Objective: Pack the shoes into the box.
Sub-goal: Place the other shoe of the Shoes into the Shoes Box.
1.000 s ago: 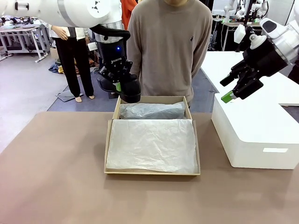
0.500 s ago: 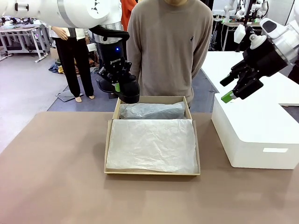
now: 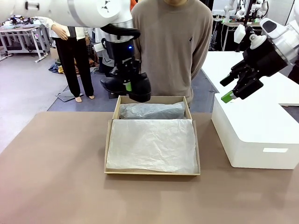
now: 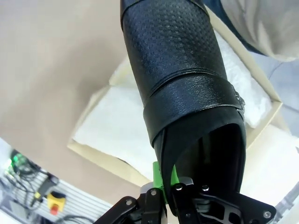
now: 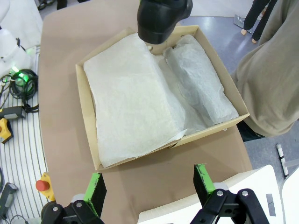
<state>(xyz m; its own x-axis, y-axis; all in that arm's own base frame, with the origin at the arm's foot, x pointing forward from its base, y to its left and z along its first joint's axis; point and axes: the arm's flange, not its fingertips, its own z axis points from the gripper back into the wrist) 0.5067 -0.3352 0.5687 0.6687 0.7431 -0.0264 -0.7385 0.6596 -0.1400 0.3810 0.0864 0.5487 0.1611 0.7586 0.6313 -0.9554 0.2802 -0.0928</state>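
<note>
My left gripper (image 3: 127, 86) is shut on the heel rim of a glossy black shoe (image 3: 135, 88), which hangs above the far left corner of the tan cardboard box (image 3: 109, 140). In the left wrist view the shoe (image 4: 187, 88) points away from me over the box (image 4: 110, 161), a green pad pressed to its rim. White tissue paper (image 3: 152, 144) covers the near part of the box, and a tissue-wrapped bundle (image 3: 152, 111) lies along its far side. High at the right, over the white box, my right gripper (image 3: 238, 88) stands open and holds nothing. The right wrist view looks down on the shoe (image 5: 163, 18) and box (image 5: 88, 126).
A large smooth white box (image 3: 252, 130) sits at the table's right. A person in a beige sweater (image 3: 170, 46) stands just behind the cardboard box at the far edge. Bare brown tabletop (image 3: 51, 172) lies to the left and in front.
My left arm has carried the shoe to the right, from the box's far left corner toward its far middle. The right arm has not moved.
</note>
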